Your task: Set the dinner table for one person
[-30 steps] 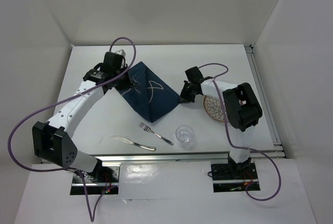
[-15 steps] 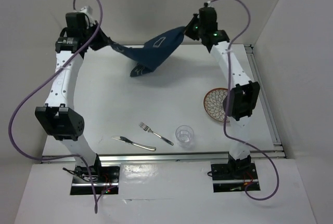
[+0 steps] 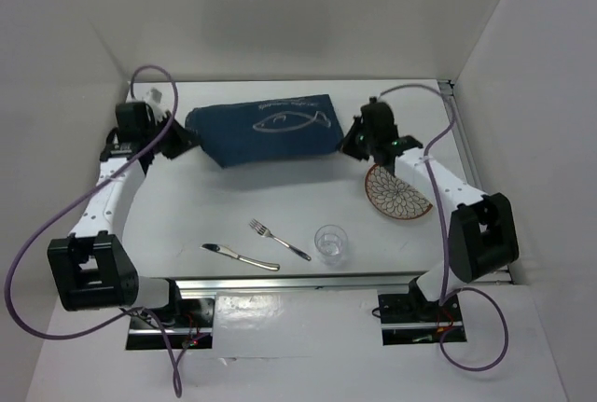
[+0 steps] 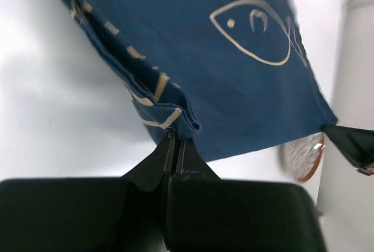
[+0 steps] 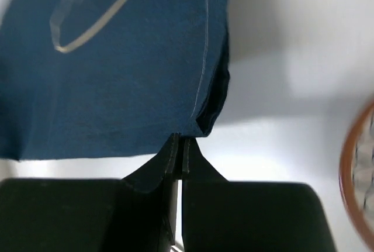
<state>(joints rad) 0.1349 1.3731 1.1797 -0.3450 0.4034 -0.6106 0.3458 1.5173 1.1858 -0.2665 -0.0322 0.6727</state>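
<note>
Dinner table (image 3: 187,206): white rectangular tabletop, spanning the whole work area beneath both arms; it lies under both grippers, which work over its far half.
Left gripper (image 3: 184,129): over the far-left part of the dinner table; fingers pressed together on the left end of the navy placemat (image 3: 266,131).
Left gripper, wrist view (image 4: 175,142): the two black fingers meet with a bunched fold of placemat (image 4: 234,71) pinched at their tips; bare white tabletop shows to the left of the cloth.
Right gripper (image 3: 344,145): over the far-right part of the dinner table; fingers pressed together on the right end of the placemat.
Right gripper, wrist view (image 5: 178,141): finger tips closed on the lower corner of the placemat (image 5: 117,76); white tabletop to the right of the cloth.
Placemat: stretched wide between the two grippers, fish outline facing up, long side running left to right. Contact of its underside with the tabletop: cannot be told.
Plate (image 3: 398,192): patterned, with a reddish rim, on the tabletop just on the near side of the right gripper, apart from the placemat.
Glass (image 3: 330,242): clear, upright, near the front edge, right of centre.
Fork (image 3: 279,240): flat on the tabletop, just left of the glass.
Knife (image 3: 240,256): flat on the tabletop, left of the fork, near the front edge, well apart from both grippers.
</note>
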